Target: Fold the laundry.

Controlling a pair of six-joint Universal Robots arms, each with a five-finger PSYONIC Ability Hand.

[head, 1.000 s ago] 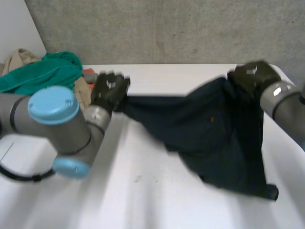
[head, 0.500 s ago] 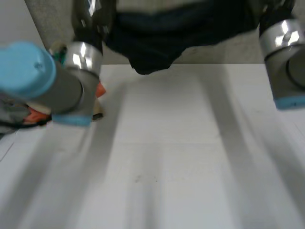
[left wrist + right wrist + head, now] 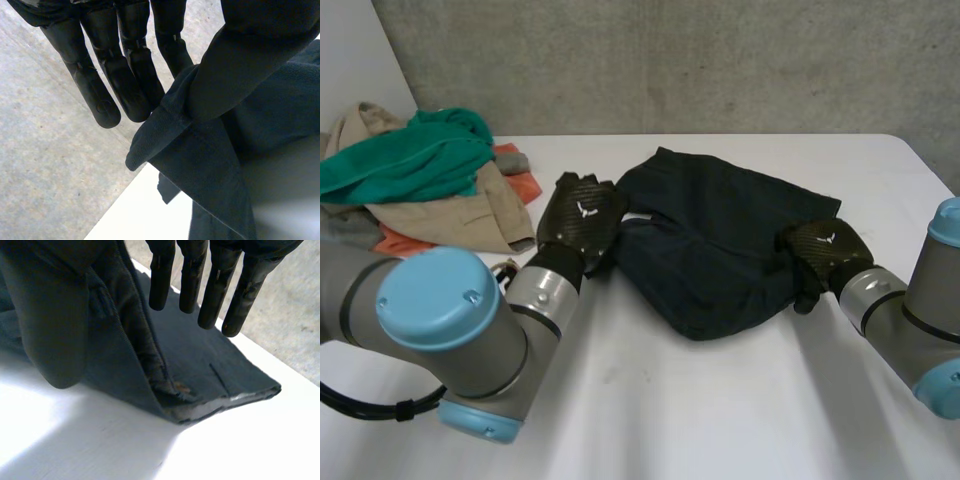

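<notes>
The dark garment point(image 3: 720, 250) is down on the table point(image 3: 670, 420) now. A second ago it was stretched in the air between your two hands, and half a second ago it was swung up high, clear of the surface. It has landed between the hands as a rumpled, partly doubled patch, so I judge the lay-out done and the real folding not yet begun.

Your left hand point(image 3: 582, 215) sits at the garment's corner. Its fingers point(image 3: 125, 75) are straight, but the thumb point(image 3: 240, 55) appears to press the raised hem against the nearest finger, so count that corner as pinched.

Your right hand point(image 3: 820, 255) is at the opposite edge. Its fingers point(image 3: 215, 290) are straight and hang clear above the cloth while the thumb point(image 3: 50, 315) rests against the fold. That hand is apart and grips nothing.

- **Edges:** a thick, layered edge lies on the table just beyond the right fingertips. It looks easy to pick up again.
- **Room:** bare table opens on the near side of both hands, towards you. On the outer side of the left hand, the laundry pile point(image 3: 420, 170) lies near, so sweep that way with care.
</notes>
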